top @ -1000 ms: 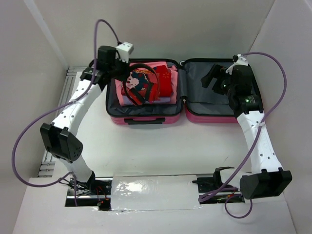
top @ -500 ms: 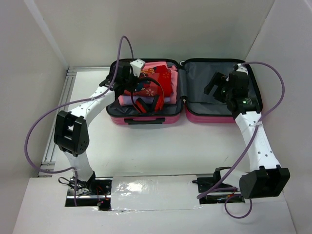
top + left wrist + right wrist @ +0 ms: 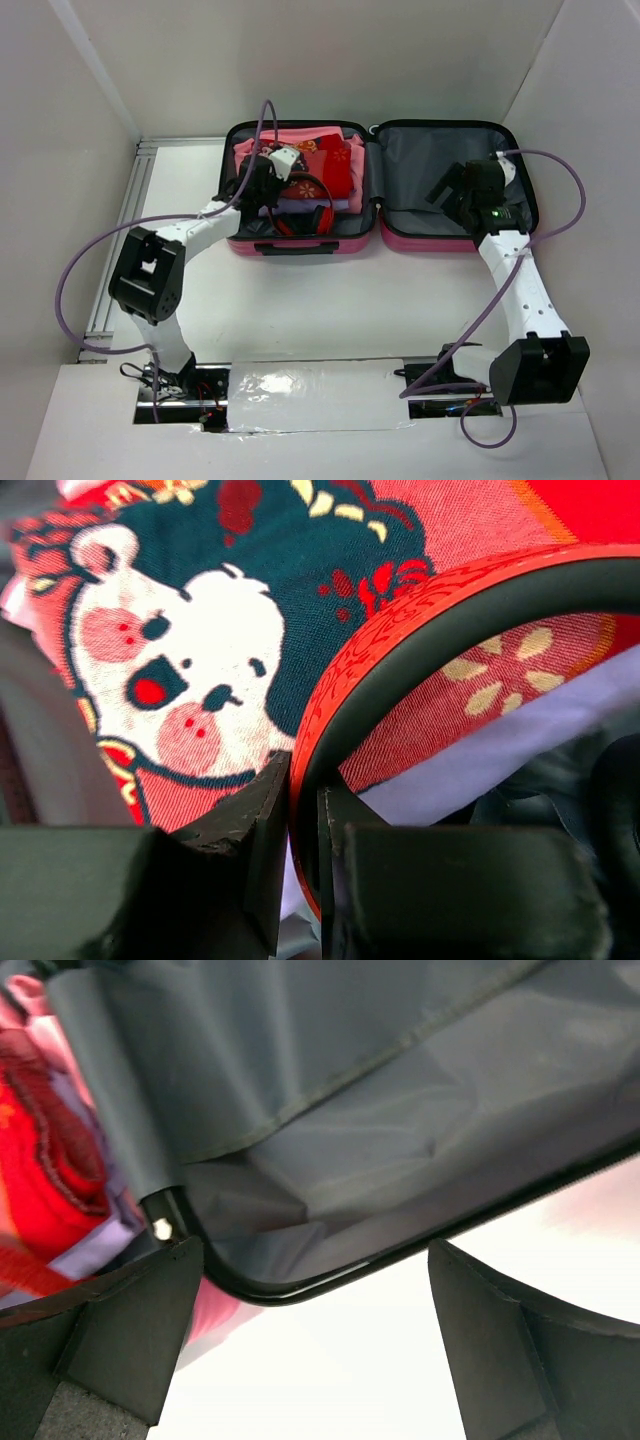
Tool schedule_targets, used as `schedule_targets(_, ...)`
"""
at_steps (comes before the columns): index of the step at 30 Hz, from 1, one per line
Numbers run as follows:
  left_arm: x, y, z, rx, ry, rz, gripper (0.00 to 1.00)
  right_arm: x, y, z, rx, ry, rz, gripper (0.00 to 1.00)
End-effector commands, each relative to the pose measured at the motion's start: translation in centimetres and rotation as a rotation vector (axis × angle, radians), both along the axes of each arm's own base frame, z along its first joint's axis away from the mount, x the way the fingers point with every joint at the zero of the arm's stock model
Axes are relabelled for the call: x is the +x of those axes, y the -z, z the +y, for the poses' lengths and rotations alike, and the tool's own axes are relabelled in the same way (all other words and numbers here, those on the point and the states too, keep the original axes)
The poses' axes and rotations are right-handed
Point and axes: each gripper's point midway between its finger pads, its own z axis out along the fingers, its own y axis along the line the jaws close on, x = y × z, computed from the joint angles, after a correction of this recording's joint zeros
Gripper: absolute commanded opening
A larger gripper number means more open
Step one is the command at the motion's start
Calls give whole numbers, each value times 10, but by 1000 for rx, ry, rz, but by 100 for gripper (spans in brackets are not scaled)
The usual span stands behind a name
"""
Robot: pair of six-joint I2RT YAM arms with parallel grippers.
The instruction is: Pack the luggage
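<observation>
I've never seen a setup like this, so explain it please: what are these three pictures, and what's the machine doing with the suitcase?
Two white robot arms stand at a table's near edge. One picture looks down from above; the other two come from a camera on each wrist. The luggage lies open on the table: its left half holds folded clothes, its right half shows grey lining. The left gripper pinches the band of red headphones. The right gripper is open.

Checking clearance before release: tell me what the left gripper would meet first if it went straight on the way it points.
The left gripper, shut on the red headphones, points at the bear-print cloth packed in the luggage; it would likely meet that cloth first, though depth is unclear.
</observation>
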Motion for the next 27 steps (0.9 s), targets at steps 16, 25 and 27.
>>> schedule_targets(16,0,-16,-19,80,30,-31,24,-19,59,-22,59,169,116,100)
schedule_targets(25,-6,-56,-3,64,-30,-62,71,-15,74,-22,100,178,118,100)
schedule_targets(27,0,-84,4,23,-89,-92,94,-12,76,-24,110,181,118,100)
